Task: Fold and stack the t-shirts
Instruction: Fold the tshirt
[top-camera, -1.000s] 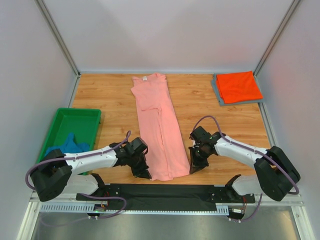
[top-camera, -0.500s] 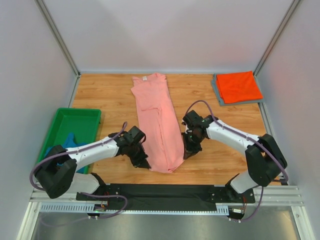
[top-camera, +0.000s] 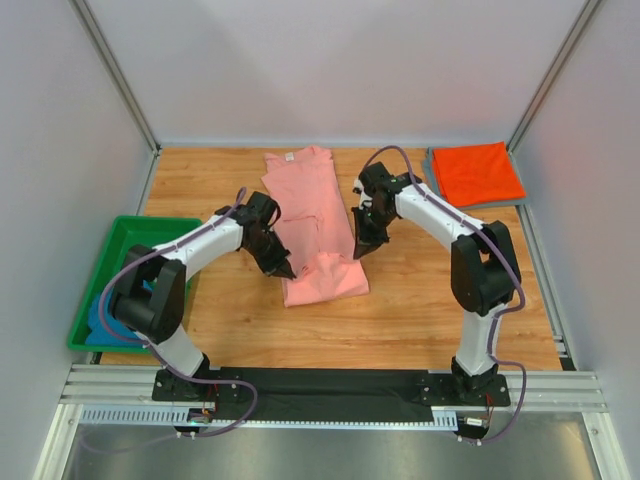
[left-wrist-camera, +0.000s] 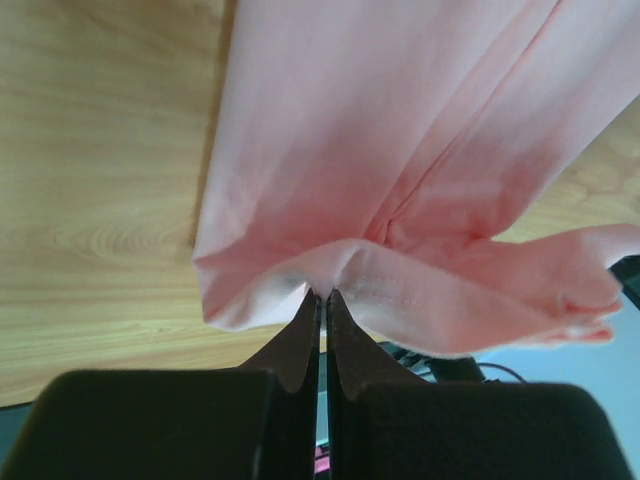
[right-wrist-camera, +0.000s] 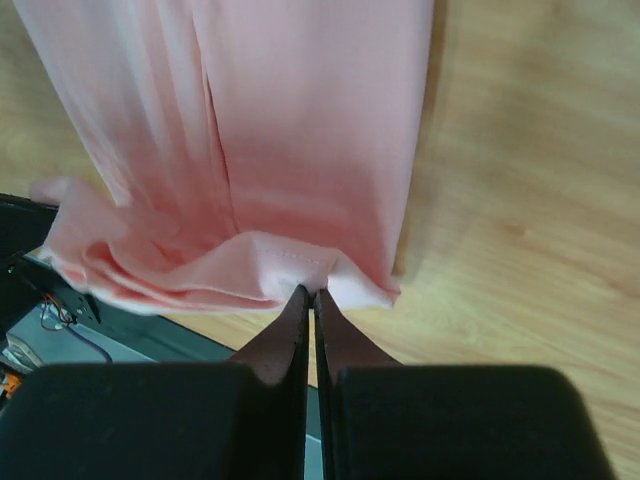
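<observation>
With your left gripper (left-wrist-camera: 322, 298) and right gripper (right-wrist-camera: 309, 293) clamped on the salmon-pink t-shirt's (top-camera: 318, 215) hem, you're mid-fold; the orange-red t-shirt (top-camera: 478, 172) lies folded, the teal-blue t-shirt (top-camera: 96, 318) waits.

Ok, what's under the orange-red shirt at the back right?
A folded grey t-shirt: only its left and near edges peek out from beneath the orange-red t-shirt. The rest is covered, so anything else below cannot be seen.
</observation>
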